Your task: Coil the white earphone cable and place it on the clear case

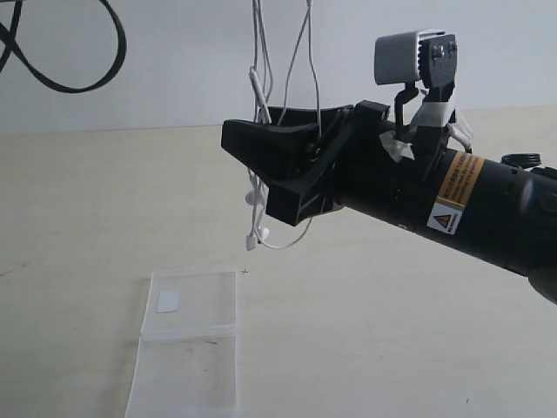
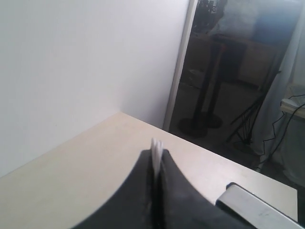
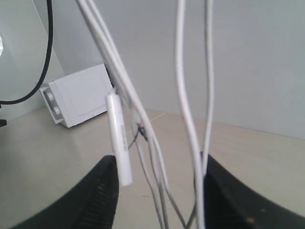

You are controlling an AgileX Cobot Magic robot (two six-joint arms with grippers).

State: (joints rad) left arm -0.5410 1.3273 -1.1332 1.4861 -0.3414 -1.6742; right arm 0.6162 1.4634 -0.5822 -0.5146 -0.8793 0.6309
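The white earphone cable point(image 1: 261, 78) hangs in several strands from above the exterior view, and its earbuds point(image 1: 254, 235) dangle over the table. My right gripper point(image 1: 265, 174) is open, with the strands passing between its fingers. In the right wrist view, the cable point(image 3: 188, 119) and its inline remote point(image 3: 119, 143) hang inside the open right gripper point(image 3: 159, 164). My left gripper point(image 2: 155, 156) is shut on a bit of white cable point(image 2: 156, 146); it is out of the exterior view. The clear case point(image 1: 191, 348) lies open and flat on the table, with its white sticker point(image 1: 169, 301) on the far panel.
A black cable loop point(image 1: 87, 83) hangs at the upper left. A white box point(image 3: 78, 98) stands by the wall. The left wrist view shows a grey object point(image 2: 257, 207) at the table edge and black stands point(image 2: 205, 105) on the floor beyond.
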